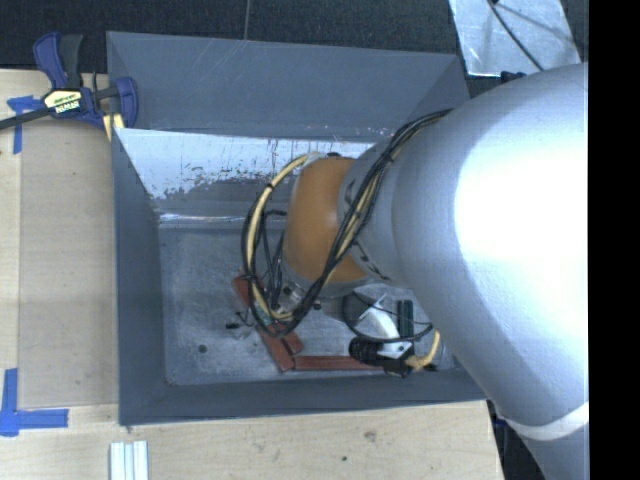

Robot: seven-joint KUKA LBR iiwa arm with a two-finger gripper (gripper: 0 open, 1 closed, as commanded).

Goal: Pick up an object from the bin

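The big grey metal bin [140, 298] has mostly matt walls, w/ a shiny, scuffed stretch at the back. Its floor looks rough & scratched, w/ pale scuffs & dark specks. The fat silver-white robot arm [500, 238] has a smooth hard shell, a bit glossy. The round orange cover [315, 218] on the wrist is smooth w/ a soft shine, prob. plastic. The thin black & yellow cables [258, 228] have smooth, rubbery-looking skin. The flat red-brown strips [325, 363] look dull & matt; can't tell what they're made of. The small black, white & yellow thing [385, 350] nr them looks like plastic, shiny in spots.
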